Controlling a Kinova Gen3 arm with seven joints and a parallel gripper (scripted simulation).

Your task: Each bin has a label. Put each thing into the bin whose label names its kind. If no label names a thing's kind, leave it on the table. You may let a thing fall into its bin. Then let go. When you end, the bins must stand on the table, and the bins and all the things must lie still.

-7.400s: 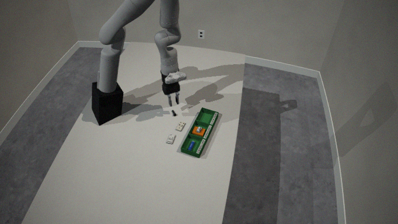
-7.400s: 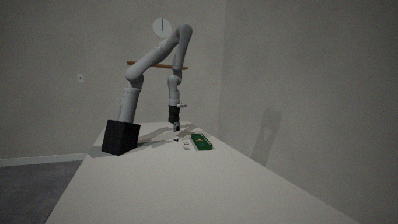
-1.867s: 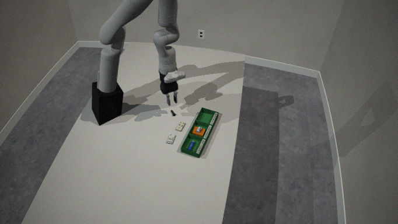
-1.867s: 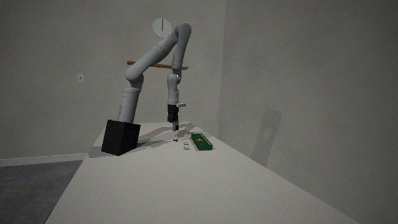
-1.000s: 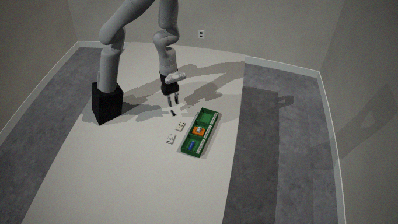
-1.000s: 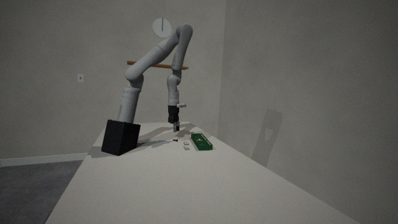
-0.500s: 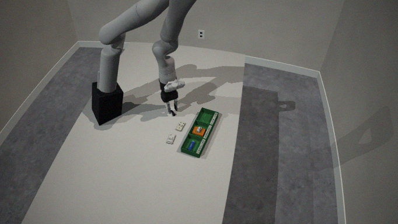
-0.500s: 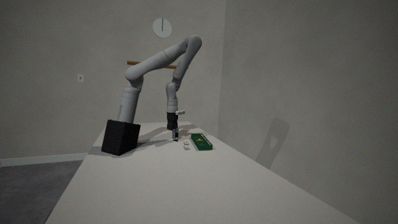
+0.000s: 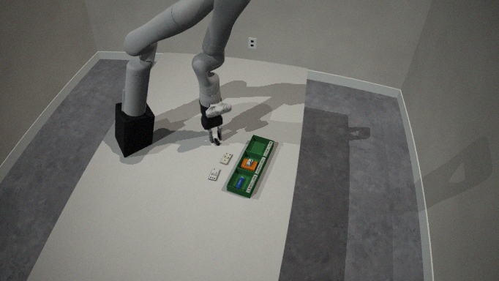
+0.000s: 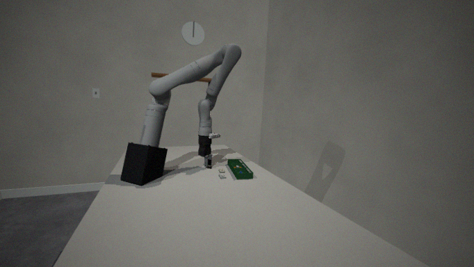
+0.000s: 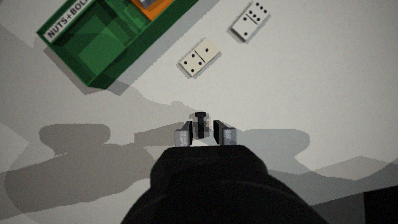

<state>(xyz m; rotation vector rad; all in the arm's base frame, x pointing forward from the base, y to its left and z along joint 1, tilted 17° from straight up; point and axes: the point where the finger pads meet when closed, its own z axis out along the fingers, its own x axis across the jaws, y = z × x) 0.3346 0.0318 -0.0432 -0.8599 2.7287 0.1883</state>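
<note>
A black bolt [image 9: 217, 142] [image 11: 200, 125] lies on the pale worktop [image 9: 164, 219] [image 10: 215, 222] [image 11: 320, 85] beneath the claw [image 9: 215, 137] [image 10: 208, 163] [image 11: 203, 131], whose fingers stand partly apart, one on each side of the shank, gripping nothing. In the wrist view its broader head points to twelve o'clock, the shank running toward six.

At ten o'clock in that view sits a green three-part bin tray [image 9: 238, 192] [image 10: 244, 176] [image 11: 125, 70]; its nearest compartment [image 9: 257, 147] [image 11: 100, 52], marked for nuts and bolts, is the bolt's likely destination. From overhead, that compartment lies at three o'clock from the claw. An orange piece [image 9: 249, 168] [image 11: 159, 10] occupies the middle compartment and a blue piece [image 9: 239, 182] the far one. Two dominoes, one cream [image 9: 226, 158] [image 10: 222, 170] [image 11: 199, 57] and one white [image 9: 214, 174] [image 10: 222, 176] [image 11: 250, 21], rest outside the tray, at twelve and one o'clock from the claw in the wrist view.

The bolt should prove stiff, light and hardly fragile, though its slim, probably rounded shank may roll or slip. The soundest hold appears to be low across mid-shank, the pads closing squarely from nine and three o'clock, clear of the wider head.
</note>
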